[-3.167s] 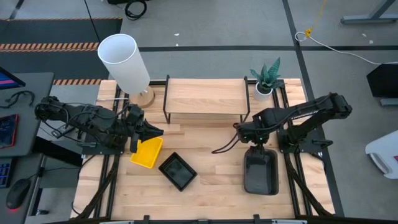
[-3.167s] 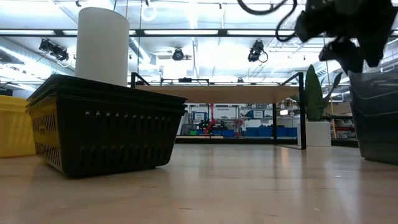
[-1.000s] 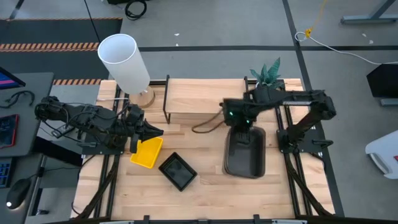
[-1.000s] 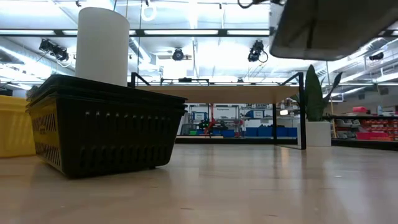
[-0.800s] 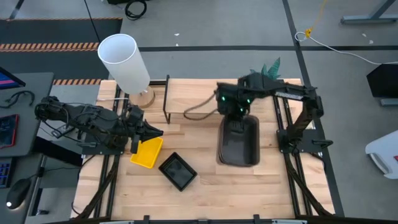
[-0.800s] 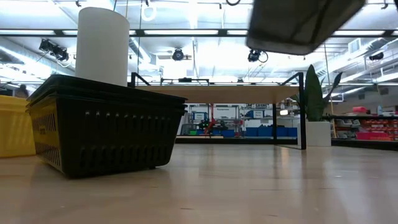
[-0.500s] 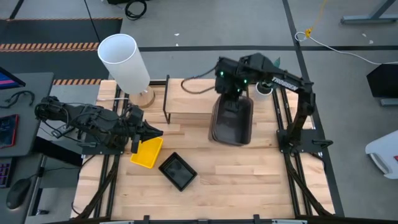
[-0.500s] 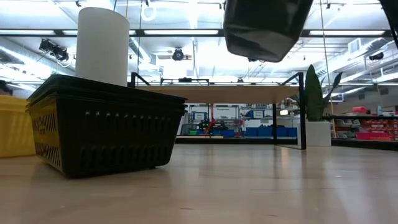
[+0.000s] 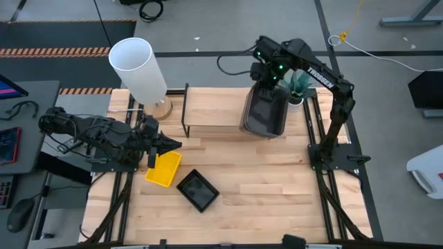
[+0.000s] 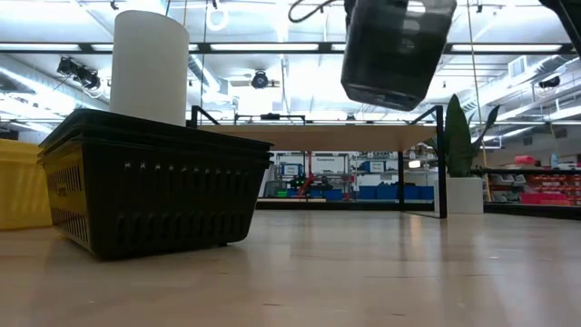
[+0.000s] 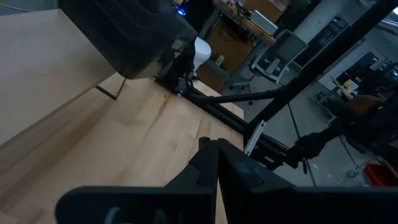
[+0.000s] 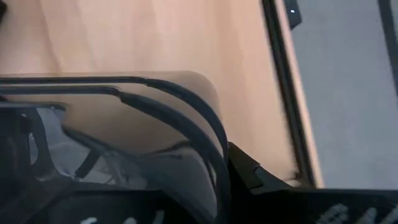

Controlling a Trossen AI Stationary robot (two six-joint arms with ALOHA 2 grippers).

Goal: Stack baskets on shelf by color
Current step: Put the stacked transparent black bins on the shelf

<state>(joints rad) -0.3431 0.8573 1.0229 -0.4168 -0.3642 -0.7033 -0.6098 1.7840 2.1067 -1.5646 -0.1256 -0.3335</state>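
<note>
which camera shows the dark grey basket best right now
The high view: the dark grey basket shows whole, over the shelf, held by the right end effector. Low view shows its underside; both wrist views show only part.

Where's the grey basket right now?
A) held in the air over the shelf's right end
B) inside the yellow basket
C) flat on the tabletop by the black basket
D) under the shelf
A: the right end effector holds the grey basket over the right end of the shelf; the low view shows it hanging clear above the shelf top.
</note>
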